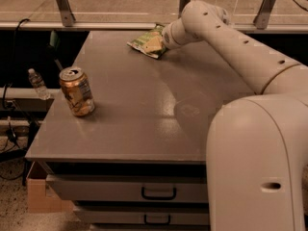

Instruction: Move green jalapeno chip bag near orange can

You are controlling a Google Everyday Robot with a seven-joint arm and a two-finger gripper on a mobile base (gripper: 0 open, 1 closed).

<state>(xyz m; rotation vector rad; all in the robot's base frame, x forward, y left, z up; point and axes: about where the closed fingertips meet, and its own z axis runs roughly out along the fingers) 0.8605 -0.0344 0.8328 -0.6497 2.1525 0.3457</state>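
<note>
The green jalapeno chip bag (142,42) lies at the far edge of the grey table (144,119), near its middle. My gripper (154,44) is down on the bag's right part and covers it; the pale arm reaches in from the right. The orange can (77,91) stands upright near the table's left edge, well to the front left of the bag and apart from it.
A small clear plastic bottle (37,84) stands on a ledge left of the table. My large pale arm body (255,167) fills the front right and hides that part of the table. Drawers with handles (159,193) are below the tabletop.
</note>
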